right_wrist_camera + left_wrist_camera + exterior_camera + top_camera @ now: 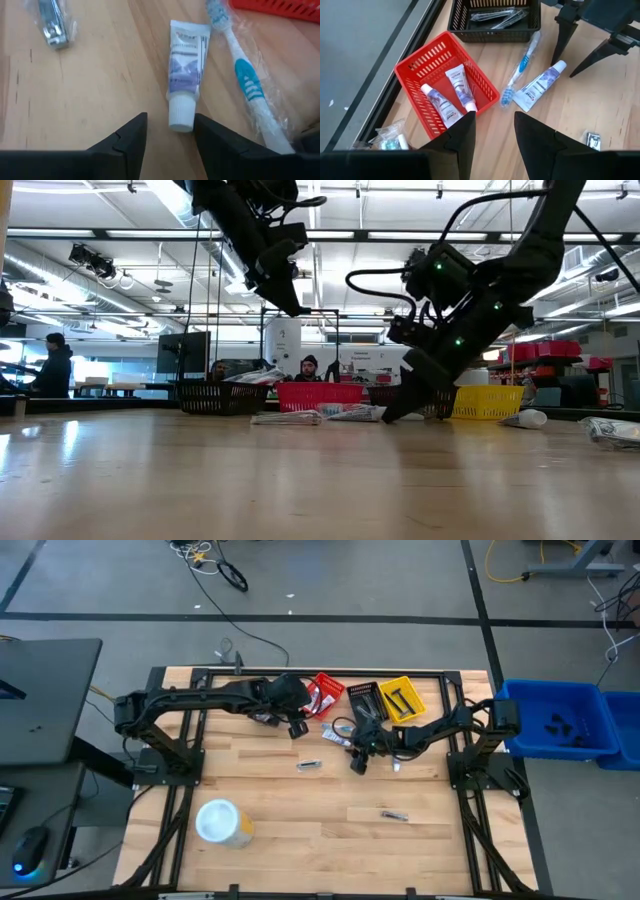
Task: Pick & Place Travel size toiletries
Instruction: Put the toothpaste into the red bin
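Observation:
My right gripper [170, 116] is open and low over the table, its fingers standing on either side of the white cap of a small white and purple tube [186, 65] that lies flat on the wood. A wrapped blue and white toothbrush [247, 85] lies beside the tube. My left gripper [494, 117] is open and empty, hovering near the red basket [420, 57], which holds two more tubes [451, 95]. In the high view the left gripper [298, 727] is by the red basket [325, 693] and the right gripper [357, 762] is just nearer.
A black basket [362, 698] with clear-wrapped items and a yellow basket [402, 697] stand along the far edge. A bagged nail clipper [52, 25], a sachet [309, 765] and a dark item [394, 815] lie on the wood. The white-lidded tub [222, 822] stands near left. Blue bins [560, 720] are beyond the right edge.

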Robot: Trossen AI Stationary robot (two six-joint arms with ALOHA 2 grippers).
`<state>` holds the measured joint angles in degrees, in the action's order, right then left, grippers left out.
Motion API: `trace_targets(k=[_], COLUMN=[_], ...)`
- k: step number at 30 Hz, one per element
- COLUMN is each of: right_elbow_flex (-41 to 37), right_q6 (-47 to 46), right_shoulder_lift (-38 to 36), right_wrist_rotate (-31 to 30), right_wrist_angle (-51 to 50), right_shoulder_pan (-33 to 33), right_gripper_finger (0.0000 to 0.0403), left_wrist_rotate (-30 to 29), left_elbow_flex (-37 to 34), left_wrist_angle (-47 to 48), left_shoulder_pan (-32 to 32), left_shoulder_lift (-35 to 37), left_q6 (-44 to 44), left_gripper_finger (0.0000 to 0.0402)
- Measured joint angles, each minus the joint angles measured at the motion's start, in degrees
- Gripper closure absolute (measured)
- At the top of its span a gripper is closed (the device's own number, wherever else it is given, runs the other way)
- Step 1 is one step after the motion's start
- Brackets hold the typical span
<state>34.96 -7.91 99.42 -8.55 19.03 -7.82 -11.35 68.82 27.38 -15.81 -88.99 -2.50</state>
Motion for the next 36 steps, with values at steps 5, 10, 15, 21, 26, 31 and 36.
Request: trace_targets(k=[5,10,15,21,26,31,36], right_elbow_flex=[0.0,0.0,0.0,0.0,0.0,0.0,0.0], right_q6=[1.0,1.8,2.0,2.0,3.0,3.0,3.2], right_shoulder_lift=[0.0,0.0,0.0,0.0,0.0,0.0,-0.5], right_wrist_rotate=[0.1,0.1,0.1,0.2,0.7,2.7,2.8], right_wrist_angle=[0.9,1.6,2.2,1.4,1.6,1.8,2.1], right_shoulder_pan=[-0.4,-0.5,-0.8,-1.5,-1.5,-1.2,-0.2], right_gripper_finger=[0.0231,0.0228,0.0261,0.0298,0.0323,0.0334,0.0336], left_wrist_rotate=[0.0,0.0,0.0,0.0,0.0,2.5,7.4], left_elbow_flex=[0.0,0.0,0.0,0.0,0.0,0.0,0.0], left_wrist_angle=[0.0,0.0,0.0,0.0,0.0,0.1,0.1], left_shoulder_pan=[0.0,0.0,0.0,0.0,0.0,0.0,0.4], left_shoulder_lift=[0.0,0.0,0.0,0.0,0.0,0.0,0.0], left_q6=[-0.1,-0.1,-0.1,-0.1,-0.1,0.6,1.4], left_gripper_finger=[0.026,0.026,0.026,0.026,0.026,0.0259,0.0258])
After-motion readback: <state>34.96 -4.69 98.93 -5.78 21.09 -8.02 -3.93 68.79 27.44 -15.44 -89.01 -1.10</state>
